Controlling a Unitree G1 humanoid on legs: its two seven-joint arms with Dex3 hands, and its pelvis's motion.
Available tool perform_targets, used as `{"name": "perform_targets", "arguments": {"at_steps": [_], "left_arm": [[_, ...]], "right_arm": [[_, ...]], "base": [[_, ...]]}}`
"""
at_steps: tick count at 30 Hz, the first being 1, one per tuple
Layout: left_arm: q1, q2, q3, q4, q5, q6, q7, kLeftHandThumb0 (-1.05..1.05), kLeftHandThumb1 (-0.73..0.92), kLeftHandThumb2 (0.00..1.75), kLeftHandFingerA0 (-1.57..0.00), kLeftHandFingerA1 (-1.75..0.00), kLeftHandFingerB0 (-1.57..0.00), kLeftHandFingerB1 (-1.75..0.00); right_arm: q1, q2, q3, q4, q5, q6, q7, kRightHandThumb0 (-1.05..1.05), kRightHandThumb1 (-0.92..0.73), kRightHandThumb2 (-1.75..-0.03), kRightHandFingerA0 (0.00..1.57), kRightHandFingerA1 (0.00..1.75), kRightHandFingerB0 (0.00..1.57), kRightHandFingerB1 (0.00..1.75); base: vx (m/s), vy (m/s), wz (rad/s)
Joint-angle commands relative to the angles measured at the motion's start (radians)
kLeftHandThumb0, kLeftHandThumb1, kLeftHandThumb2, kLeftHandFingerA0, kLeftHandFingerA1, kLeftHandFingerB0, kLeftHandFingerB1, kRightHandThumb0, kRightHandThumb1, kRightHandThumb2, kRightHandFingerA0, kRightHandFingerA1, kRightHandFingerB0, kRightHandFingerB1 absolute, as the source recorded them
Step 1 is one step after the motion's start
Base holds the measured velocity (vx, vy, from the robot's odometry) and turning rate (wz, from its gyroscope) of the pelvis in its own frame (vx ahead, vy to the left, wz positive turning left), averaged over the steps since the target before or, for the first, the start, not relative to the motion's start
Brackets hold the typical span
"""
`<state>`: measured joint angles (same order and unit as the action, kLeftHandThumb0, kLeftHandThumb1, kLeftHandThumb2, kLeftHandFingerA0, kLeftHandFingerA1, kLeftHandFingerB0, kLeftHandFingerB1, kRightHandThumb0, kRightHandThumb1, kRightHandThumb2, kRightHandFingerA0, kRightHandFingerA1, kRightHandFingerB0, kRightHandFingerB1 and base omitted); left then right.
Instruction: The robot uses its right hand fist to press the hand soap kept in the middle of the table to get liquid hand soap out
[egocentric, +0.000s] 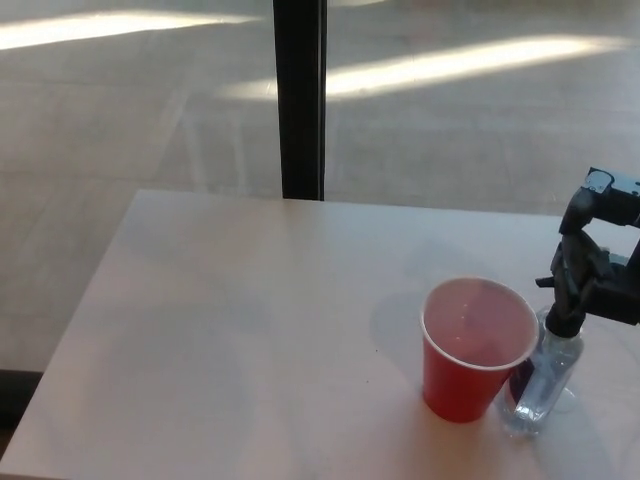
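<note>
A clear hand soap bottle (540, 385) with a black pump top (562, 318) stands near the table's right front, touching a red plastic cup (476, 348) on its left. My right hand (598, 262) comes in from the right edge, curled into a fist, and rests right over the pump top. Much of the hand is cut off by the picture's edge. Where the hand meets the pump is dark and hard to separate. My left hand does not show.
The pale table (250, 330) stretches left of the cup. A black pillar (299, 100) rises behind its far edge, with grey floor beyond. The bottle stands close to the table's right edge.
</note>
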<state>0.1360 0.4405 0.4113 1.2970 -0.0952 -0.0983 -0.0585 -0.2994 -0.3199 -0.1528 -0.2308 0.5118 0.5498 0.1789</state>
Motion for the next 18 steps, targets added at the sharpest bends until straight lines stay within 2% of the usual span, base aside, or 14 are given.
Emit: {"name": "perform_targets", "arguments": {"at_steps": [1,3,8,9,10,11,14,15,17,18], "left_arm": [[0.007,0.018,-0.005,0.000,-0.005,-0.017,0.000,-0.57,0.72,0.61,-0.76,-0.64,-0.58,-0.51],[0.005,0.017,-0.003,0.001,-0.008,-0.015,0.002,-0.56,0.72,0.61,-0.76,-0.64,-0.58,-0.51],[0.002,0.015,0.001,0.002,-0.013,-0.012,0.006,-0.57,0.71,0.61,-0.77,-0.68,-0.61,-0.54],[0.006,0.015,0.004,0.002,-0.017,-0.020,-0.006,-0.56,0.71,0.62,-0.76,-0.67,-0.59,-0.53],[0.007,0.016,-0.003,0.000,-0.011,-0.022,-0.004,-0.58,0.72,0.62,-0.76,-0.66,-0.57,-0.52],[0.007,0.016,-0.005,-0.001,-0.009,-0.022,-0.003,-0.57,0.72,0.62,-0.77,-0.66,-0.58,-0.52],[0.008,0.017,-0.007,-0.004,-0.009,-0.023,-0.007,-0.57,0.72,0.62,-0.76,-0.65,-0.56,-0.51],[0.004,0.015,-0.005,-0.001,-0.010,-0.022,0.003,-0.57,0.72,0.61,-0.78,-0.67,-0.59,-0.53],[0.003,0.015,-0.006,-0.003,-0.010,-0.025,0.001,-0.57,0.72,0.61,-0.78,-0.68,-0.60,-0.53],[0.003,0.016,-0.011,-0.002,-0.005,-0.024,0.001,-0.57,0.73,0.62,-0.76,-0.68,-0.60,-0.54]], "right_arm": [[0.075,0.017,0.022,0.053,-0.016,0.011,0.036,-0.14,-0.53,-1.38,1.01,1.75,0.70,1.69],[0.085,0.022,0.029,0.065,-0.017,0.009,0.040,-0.13,-0.55,-1.30,1.02,1.75,0.73,1.68],[0.106,0.019,0.051,0.086,-0.037,-0.028,0.052,-0.12,-0.54,-1.31,1.00,1.75,0.71,1.71],[0.118,-0.003,0.083,0.091,-0.080,-0.044,0.055,-0.13,-0.54,-1.31,1.00,1.75,0.71,1.69],[0.122,-0.012,0.086,0.103,-0.084,-0.047,0.060,-0.12,-0.59,-1.23,0.98,1.75,0.72,1.66],[0.123,-0.019,0.090,0.108,-0.087,-0.042,0.058,-0.21,-0.61,-1.20,1.25,1.51,0.96,1.32],[0.130,-0.054,0.109,0.121,-0.099,-0.045,0.071,-0.20,-0.62,-1.17,1.25,1.53,0.94,1.34],[0.133,-0.062,0.113,0.133,-0.101,-0.058,0.080,-0.10,-0.64,-1.17,0.97,1.75,0.68,1.70],[0.135,-0.074,0.119,0.142,-0.105,-0.072,0.086,-0.12,-0.63,-1.19,0.96,1.75,0.66,1.69],[0.141,-0.085,0.125,0.157,-0.124,-0.097,0.091,-0.12,-0.58,-1.26,0.94,1.75,0.65,1.69]], "base": [[0.00,0.000,0.00],[0.00,0.000,0.00],[0.00,0.000,0.00],[0.00,0.000,0.00],[0.00,0.000,0.00],[0.00,0.000,0.00],[0.00,0.000,0.00],[0.00,0.000,0.00],[0.00,0.000,0.00],[0.00,0.000,0.00]]}}
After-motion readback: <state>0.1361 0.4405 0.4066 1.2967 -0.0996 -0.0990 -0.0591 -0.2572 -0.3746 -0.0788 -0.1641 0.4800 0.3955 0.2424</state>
